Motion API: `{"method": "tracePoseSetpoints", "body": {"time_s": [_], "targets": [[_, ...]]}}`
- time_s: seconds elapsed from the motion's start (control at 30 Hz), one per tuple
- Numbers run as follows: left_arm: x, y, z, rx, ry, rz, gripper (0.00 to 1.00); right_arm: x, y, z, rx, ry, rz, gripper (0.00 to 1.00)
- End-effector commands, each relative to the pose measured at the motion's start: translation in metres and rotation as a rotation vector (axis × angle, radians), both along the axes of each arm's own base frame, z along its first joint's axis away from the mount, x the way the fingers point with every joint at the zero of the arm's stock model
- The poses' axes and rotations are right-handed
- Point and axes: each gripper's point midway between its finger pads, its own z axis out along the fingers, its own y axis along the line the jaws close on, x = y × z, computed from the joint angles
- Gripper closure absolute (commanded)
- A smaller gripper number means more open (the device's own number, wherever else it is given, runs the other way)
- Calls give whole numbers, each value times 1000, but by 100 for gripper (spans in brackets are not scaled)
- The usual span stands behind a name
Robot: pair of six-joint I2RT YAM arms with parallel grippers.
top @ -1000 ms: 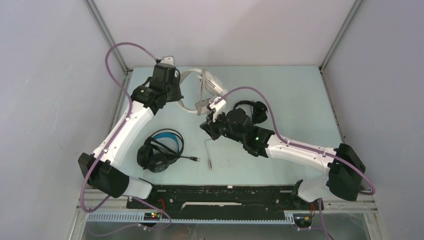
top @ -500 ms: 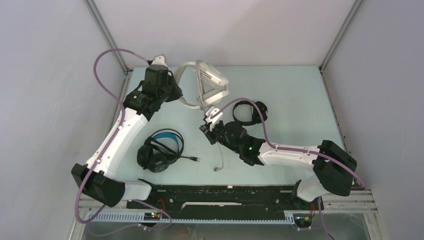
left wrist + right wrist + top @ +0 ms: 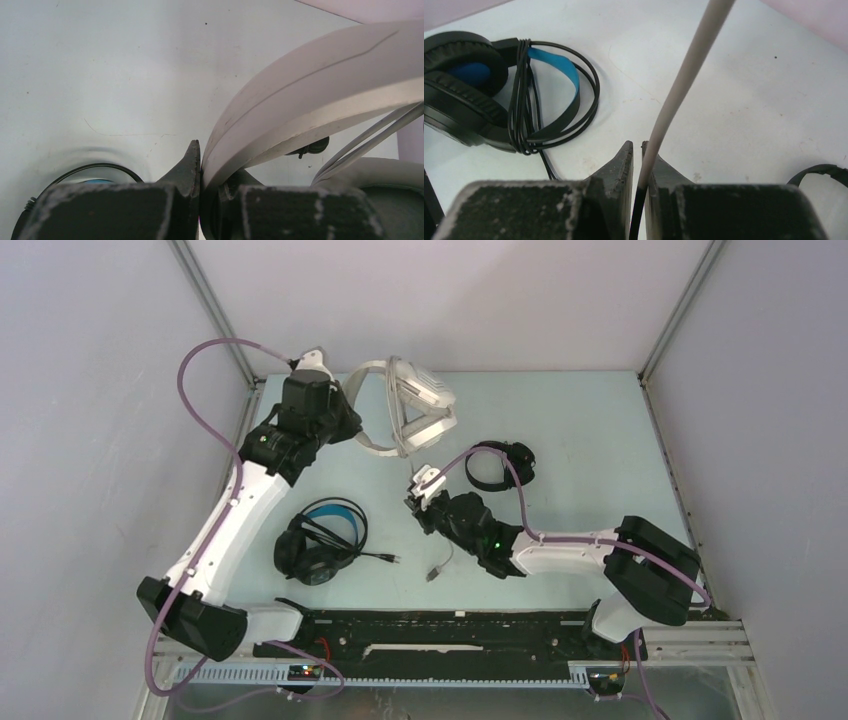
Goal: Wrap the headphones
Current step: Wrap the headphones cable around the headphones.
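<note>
My left gripper (image 3: 345,422) (image 3: 202,155) is shut on the white headband (image 3: 310,100) of the bulky white headphones (image 3: 418,405), held up at the back of the table. Their grey cable (image 3: 684,80) runs down between the fingers of my right gripper (image 3: 424,502) (image 3: 636,145). Those jaws stand slightly apart, with the cable resting against the right finger and a thin gap on its other side. The cable's plug end (image 3: 434,572) lies on the table. The black headphones with the blue headband (image 3: 320,535) (image 3: 469,95) lie wrapped at left. The small black on-ear headphones (image 3: 496,465) lie at right.
The pale table (image 3: 590,450) is walled by grey panels at the back and sides, with metal corner posts (image 3: 215,310). A black rail (image 3: 450,630) runs along the near edge between the arm bases. Purple arm cables (image 3: 195,370) loop above both arms.
My left gripper lifted the white headphones slightly. My right gripper slid nearer along the grey cable and its jaws eased apart; the plug end shifted right.
</note>
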Motion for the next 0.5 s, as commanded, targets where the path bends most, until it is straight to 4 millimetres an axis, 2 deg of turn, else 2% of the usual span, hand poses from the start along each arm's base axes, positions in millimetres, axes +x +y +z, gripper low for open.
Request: {"method": "tracePoseSetpoints", "body": {"time_s": [0.0,0.2,0.47], "targets": [[-2,-3,47,-112,-133,3,100,0,-4,-7,20,-8,-21,86],[-2,-4,54,-117,-146,-2,100,-10,-14,-29,19,59,-22,83],[-6,-7,65,-137,-164,-20,100,-24,-31,-61,12,131,-21,83]]}}
